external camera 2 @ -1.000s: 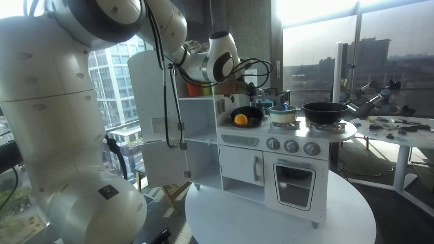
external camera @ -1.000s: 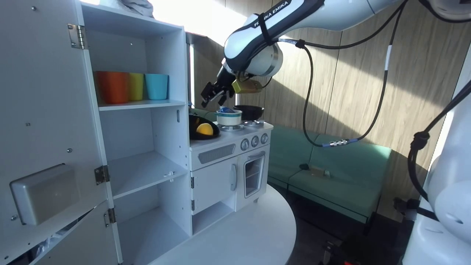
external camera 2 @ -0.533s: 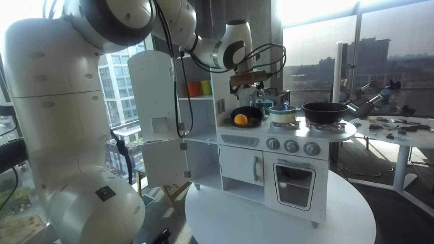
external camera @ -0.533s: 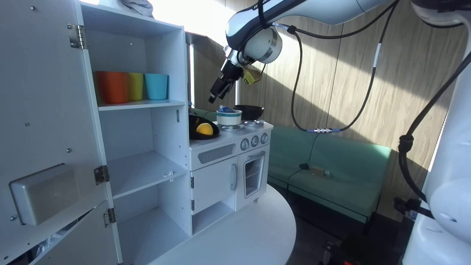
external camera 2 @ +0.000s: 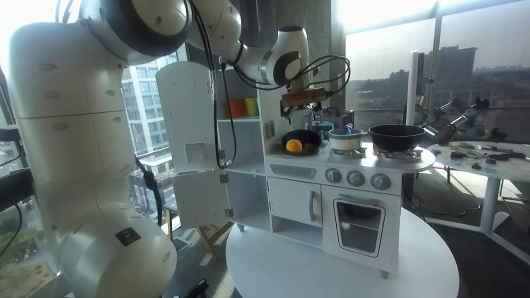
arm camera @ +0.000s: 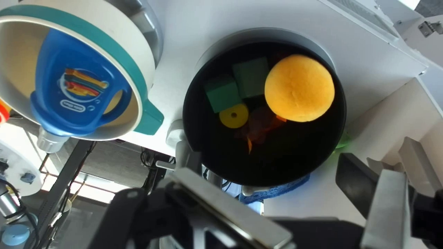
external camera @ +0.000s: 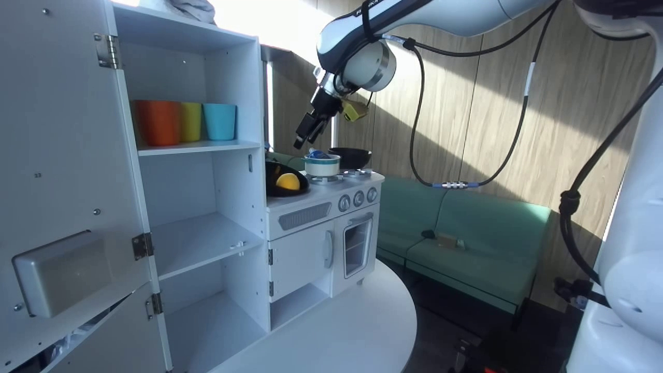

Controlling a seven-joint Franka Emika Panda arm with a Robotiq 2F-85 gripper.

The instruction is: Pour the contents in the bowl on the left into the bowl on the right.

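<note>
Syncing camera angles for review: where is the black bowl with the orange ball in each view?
In an exterior view: black bowl, just left of centre, partly hidden.
In an exterior view: black bowl, just right of centre.
In the wrist view: black bowl, just right of centre.
Shared landmark: teal-banded pot beside it.

- Fingers (arm camera: 384, 211): black, faced with flat silver-grey plates.
- Just above fingers: yellow box-shaped housing (external camera: 354, 110).
- Further above fingers: glossy white arm (external camera: 456, 18), black strap (external camera: 366, 22) fitted around.
- Well apart from fingers: black cable (external camera: 412, 129), blue-and-silver connector (external camera: 455, 185); dark square label (external camera 2: 128, 236).
</note>
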